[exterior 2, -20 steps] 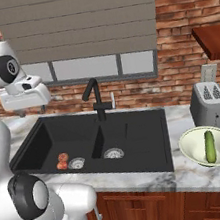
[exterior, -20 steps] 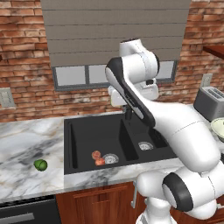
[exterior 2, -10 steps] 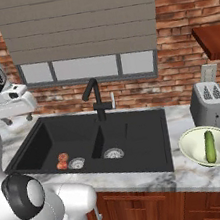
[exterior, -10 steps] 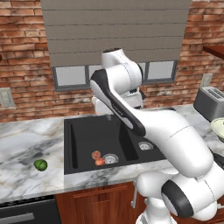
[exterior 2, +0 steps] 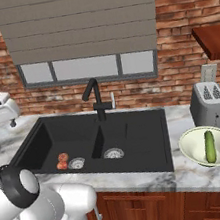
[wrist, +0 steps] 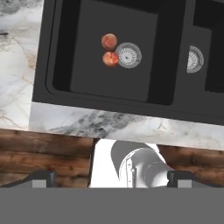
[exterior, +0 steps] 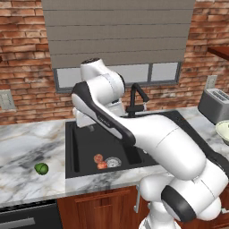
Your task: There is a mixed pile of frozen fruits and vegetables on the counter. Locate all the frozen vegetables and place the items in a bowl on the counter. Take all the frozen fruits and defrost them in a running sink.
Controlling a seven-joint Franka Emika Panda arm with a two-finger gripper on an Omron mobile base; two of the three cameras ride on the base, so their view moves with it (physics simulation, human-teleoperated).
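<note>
No brand name, label or legible writing appears on any surface.

The worktop (exterior: pixel 27 143) is a white marble slab with grey veining, carried on reddish-brown wooden cabinets (exterior 2: pixel 149 209). Set into it is a matte black double-basin sink (exterior 2: pixel 131 134) with two round silver drains and a tall, curved black tap (exterior 2: pixel 95 96). In the left basin, two small, round, red-orange peaches (wrist: pixel 109 50) with paler blotches lie side by side, touching, just beside the drain (wrist: pixel 128 55).

A small, round, glossy bright-green vegetable (exterior: pixel 41 168) sits alone on the marble to the left of the sink, well apart from the basin edge. To the right of the sink stands a wide, pale cream bowl (exterior 2: pixel 191 144) with a thin rim; a short, dark-green cucumber (exterior 2: pixel 210 146) lies inside it. Behind the bowl is a boxy silver toaster (exterior 2: pixel 209 105) with two slots.

The wall is red brick, with a grey slatted blind (exterior 2: pixel 78 26) over a low window.

The white arm reaches across toward the left end of the sink. In the hand view, the two dark fingers (wrist: pixel 41 179) stand spread wide and released, with nothing between them, looking down on the left basin and the worktop's front edge.
</note>
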